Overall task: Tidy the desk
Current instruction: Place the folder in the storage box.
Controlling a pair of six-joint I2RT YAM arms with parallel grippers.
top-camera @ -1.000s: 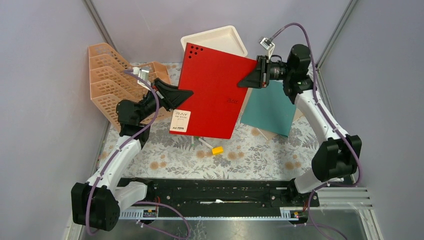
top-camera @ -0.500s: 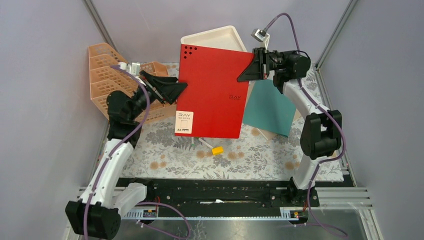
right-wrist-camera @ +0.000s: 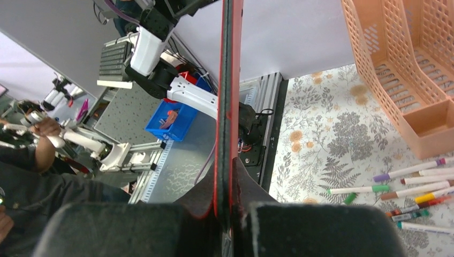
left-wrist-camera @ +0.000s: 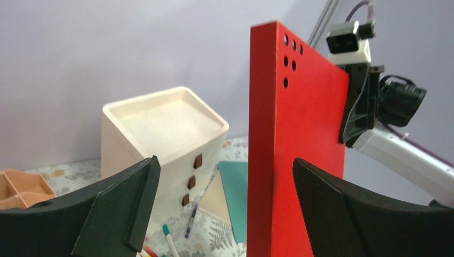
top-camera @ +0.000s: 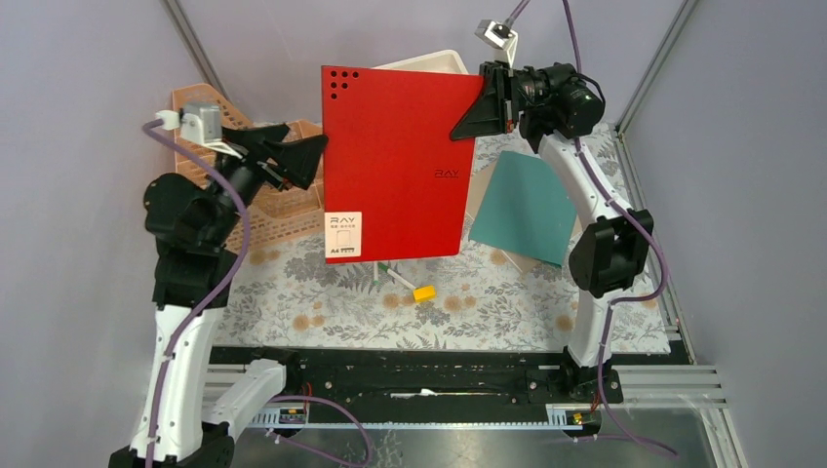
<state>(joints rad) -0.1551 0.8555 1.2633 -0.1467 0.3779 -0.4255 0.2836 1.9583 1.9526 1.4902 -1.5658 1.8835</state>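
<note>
Right gripper point(top-camera: 470, 119): clamped on the red folder point(top-camera: 395, 166), held upright above the desk point(top-camera: 488, 312).
Left gripper point(top-camera: 310, 161): spread wide beside the folder.

Bright, even, diffuse light from above; shadows faint and soft. Right wrist view: right gripper point(right-wrist-camera: 229, 211) blurred near lens, background sharp.

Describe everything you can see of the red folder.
The red folder is a rectangular binder with a wide spine, a cluster of small holes at one top corner and a white label at the bottom corner below them. It hangs upright above the desk, clear of it. The right gripper is shut on the opposite upper edge; the left gripper stands open at the label-side edge, not clamping.
</note>
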